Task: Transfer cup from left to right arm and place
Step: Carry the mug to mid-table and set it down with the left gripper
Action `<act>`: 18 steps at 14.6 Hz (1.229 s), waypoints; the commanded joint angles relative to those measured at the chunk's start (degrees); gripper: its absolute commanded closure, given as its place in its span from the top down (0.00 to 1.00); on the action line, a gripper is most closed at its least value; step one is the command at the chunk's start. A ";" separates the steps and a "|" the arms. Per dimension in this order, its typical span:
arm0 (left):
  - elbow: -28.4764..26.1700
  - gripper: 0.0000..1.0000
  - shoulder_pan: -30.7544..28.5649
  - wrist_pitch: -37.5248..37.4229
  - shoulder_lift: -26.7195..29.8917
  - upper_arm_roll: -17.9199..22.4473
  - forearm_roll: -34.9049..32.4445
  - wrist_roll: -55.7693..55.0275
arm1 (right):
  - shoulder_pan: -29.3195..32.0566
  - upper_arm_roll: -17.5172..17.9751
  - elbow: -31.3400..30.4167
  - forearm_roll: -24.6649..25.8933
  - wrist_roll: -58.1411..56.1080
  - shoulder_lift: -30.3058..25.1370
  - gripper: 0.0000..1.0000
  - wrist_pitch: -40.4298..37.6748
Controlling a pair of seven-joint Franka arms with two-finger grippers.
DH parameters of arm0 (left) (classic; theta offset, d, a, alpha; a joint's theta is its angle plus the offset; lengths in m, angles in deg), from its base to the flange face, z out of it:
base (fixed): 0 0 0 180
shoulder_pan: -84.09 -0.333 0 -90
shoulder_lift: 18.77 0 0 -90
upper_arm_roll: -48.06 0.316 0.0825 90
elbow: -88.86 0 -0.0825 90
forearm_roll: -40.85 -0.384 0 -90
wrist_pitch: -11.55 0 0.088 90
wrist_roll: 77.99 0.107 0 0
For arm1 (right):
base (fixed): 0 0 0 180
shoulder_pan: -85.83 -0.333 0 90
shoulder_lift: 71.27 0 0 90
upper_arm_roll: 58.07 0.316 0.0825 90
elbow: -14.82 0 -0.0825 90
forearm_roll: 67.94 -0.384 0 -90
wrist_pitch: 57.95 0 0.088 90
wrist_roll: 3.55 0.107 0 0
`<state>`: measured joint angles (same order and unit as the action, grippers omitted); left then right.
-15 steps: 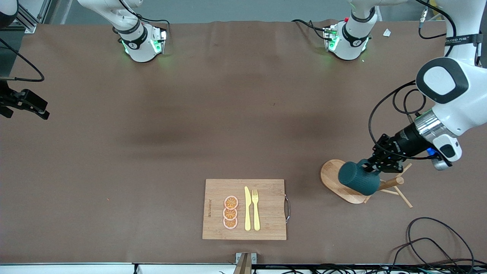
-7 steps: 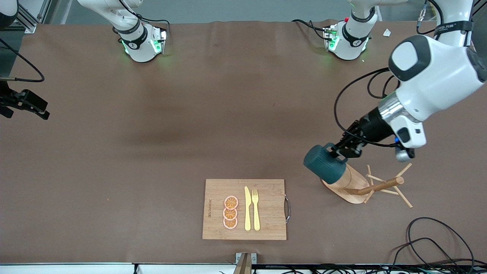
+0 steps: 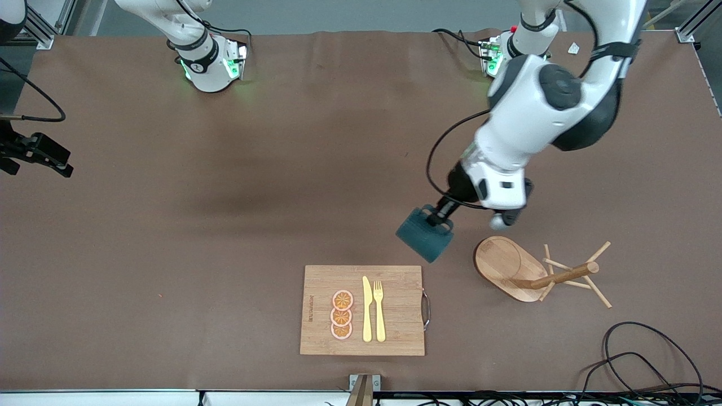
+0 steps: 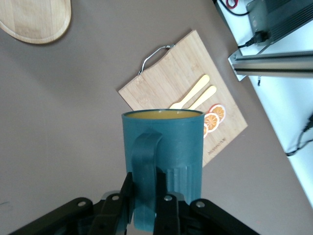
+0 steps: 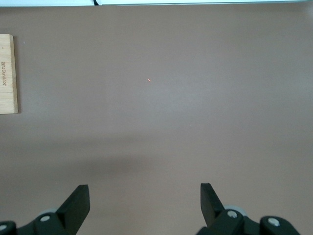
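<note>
The left gripper (image 3: 441, 217) has its fingers (image 4: 167, 211) closed on the loop handle (image 4: 143, 166) of the teal ribbed cup (image 3: 424, 235), pinching it near the cup's base. The cup hangs tilted in the air over bare brown table (image 3: 225, 225), between the cutting board (image 3: 362, 310) and the wooden mug tree (image 3: 536, 270), which stands upright toward the left arm's end. In the left wrist view the mustard-yellow rim points toward the board, where a yellow knife (image 3: 366, 309), a yellow fork (image 3: 379, 310) and three orange slices (image 3: 342, 314) lie.

The right gripper (image 5: 145, 201) waits with its fingers spread wide and empty, over bare table at the right arm's end, well apart from the cup.

The hold on a thin handle looks like the weak point: the cup could pivot about the pinch as the arm swings, or slip at the handover if the left fingers let go before the right ones grip the body. With the handle taken, the right gripper likely must span the ribbed wall or rim, and a poor approach could knock the cup or the left fingers.
</note>
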<state>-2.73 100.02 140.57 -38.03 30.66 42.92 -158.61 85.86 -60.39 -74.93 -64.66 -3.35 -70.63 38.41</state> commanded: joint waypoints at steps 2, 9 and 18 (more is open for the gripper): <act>6.41 0.00 7.51 -0.43 -7.70 0.36 -12.93 -7.61 | 1.20 0.39 -0.61 -0.82 -0.46 -0.28 1.00 0.58; 9.77 0.00 19.47 -1.05 -18.08 1.32 -39.66 -17.63 | 1.29 0.47 -0.61 -0.82 -0.46 0.07 1.00 0.67; 8.80 0.00 32.93 -13.25 -25.38 2.47 -76.42 -37.68 | 1.38 0.47 -0.61 -0.91 -0.46 -0.02 1.00 0.58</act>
<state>4.86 131.21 130.16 -62.14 32.33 -29.26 -195.17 86.31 -60.48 -74.98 -64.66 -3.35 -70.30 38.42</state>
